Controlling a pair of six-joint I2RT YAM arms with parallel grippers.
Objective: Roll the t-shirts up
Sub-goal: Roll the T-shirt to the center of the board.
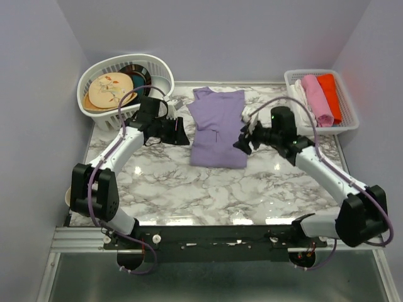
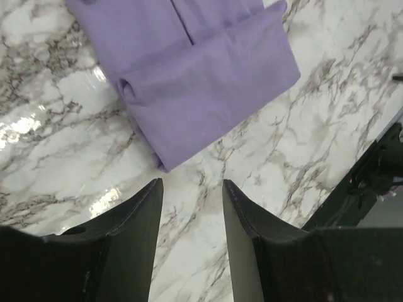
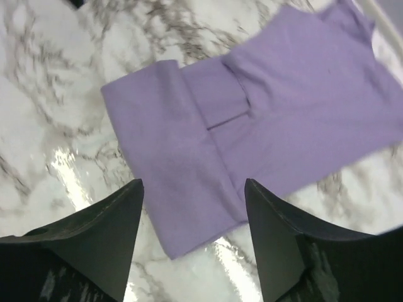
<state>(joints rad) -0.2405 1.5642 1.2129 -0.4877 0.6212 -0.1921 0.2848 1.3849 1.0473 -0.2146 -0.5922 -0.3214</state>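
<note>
A lavender t-shirt (image 1: 217,129), folded into a narrow strip with its near end turned over, lies flat at the middle of a marble table (image 1: 189,189). The left gripper (image 1: 179,131) is just beside its left edge and the right gripper (image 1: 243,139) is at its right edge. Both pairs of jaws stand apart, holding nothing. A white basket (image 1: 94,116) stands at the far left corner.
</note>
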